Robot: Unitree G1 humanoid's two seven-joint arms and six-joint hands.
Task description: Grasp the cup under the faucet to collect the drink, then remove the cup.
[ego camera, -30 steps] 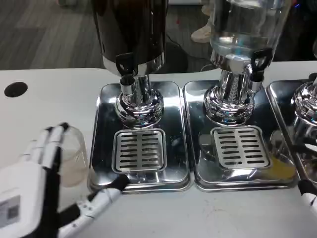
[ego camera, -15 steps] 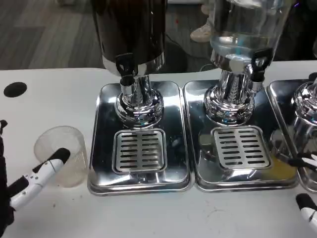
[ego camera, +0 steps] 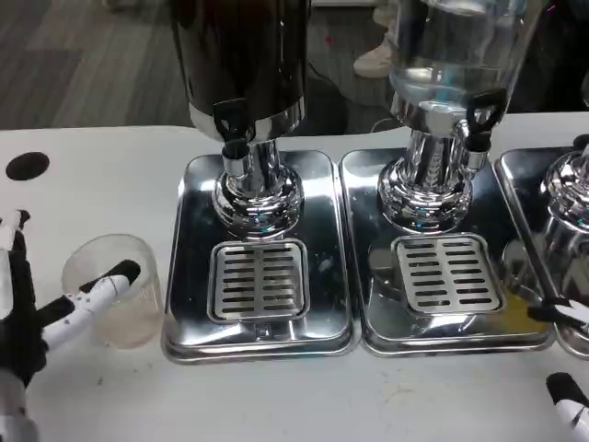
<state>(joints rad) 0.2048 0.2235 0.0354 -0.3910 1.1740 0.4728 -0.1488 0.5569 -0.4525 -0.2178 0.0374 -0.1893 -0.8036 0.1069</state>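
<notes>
Clear dispenser [ego camera: 451, 55] over its drip tray [ego camera: 448, 274] — black hole [ego camera: 28, 166] in table.

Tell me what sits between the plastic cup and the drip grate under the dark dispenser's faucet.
In the head view, between the cup and the grate there is only the tray's raised rim and bare steel.

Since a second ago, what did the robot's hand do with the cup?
The left hand pulled back toward the left edge, uncovering the cup; one of its fingers now lies against the cup's front. The cup stayed beside the tray, and the dispensers stayed put.
</notes>
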